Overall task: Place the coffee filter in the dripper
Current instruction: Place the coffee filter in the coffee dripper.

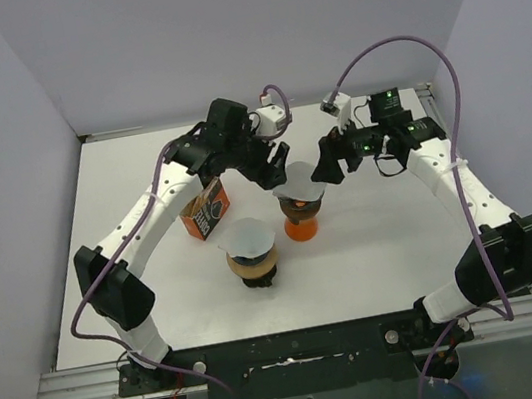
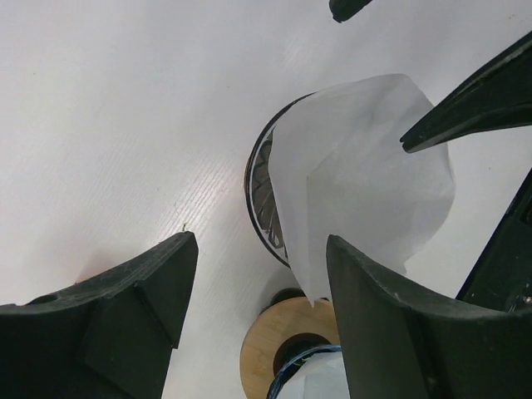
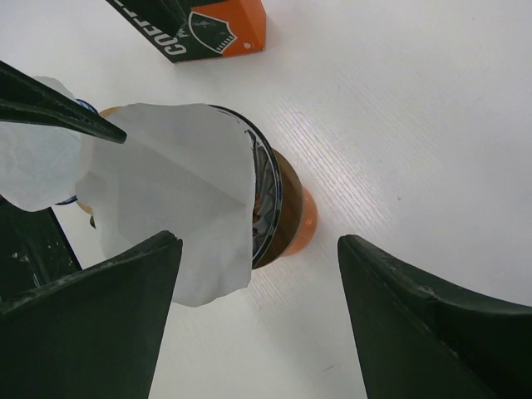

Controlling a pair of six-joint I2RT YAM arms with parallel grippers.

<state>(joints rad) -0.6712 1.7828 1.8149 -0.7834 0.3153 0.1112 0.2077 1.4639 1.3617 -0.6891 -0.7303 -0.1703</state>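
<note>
Top view: left gripper (image 1: 276, 164) and right gripper (image 1: 328, 165) flank the orange dripper (image 1: 302, 222) mid-table, one on each side. Coffee filter (image 1: 297, 192) sits in its mouth as a white cap; looks set down into it, top standing above the rim. Second dripper (image 1: 254, 265) with spare filter (image 1: 249, 234) just beside it, nearer the bases; orange box (image 1: 206, 211) close on the left. Crowded on that side, bare table (image 1: 394, 240) to the right, so room to swing there. Left wrist view: fingers (image 2: 125, 316) spread wide, nothing clamped. Filter standing over one half of the ribbed rim (image 2: 259, 199), creased along its fold, opened into a cone; point hangs past the edge toward the wooden stand (image 2: 278, 353) of the second dripper. Other half of rim uncovered. Fingertip of the other arm at the paper's upper edge, touching or just above, cannot tell. Right wrist view: jaws also wide, straddling the dripper, gripping nothing. Paper overhangs the rim on the left, right arc and ribs bare; left arm's finger lies across the top of the paper. Judgement: filter in the dripper; hands can let it be and withdraw. Risk: light, overhanging paper, so a sideways brush could tip it toward the second dripper. Safest exit straight up.
</note>
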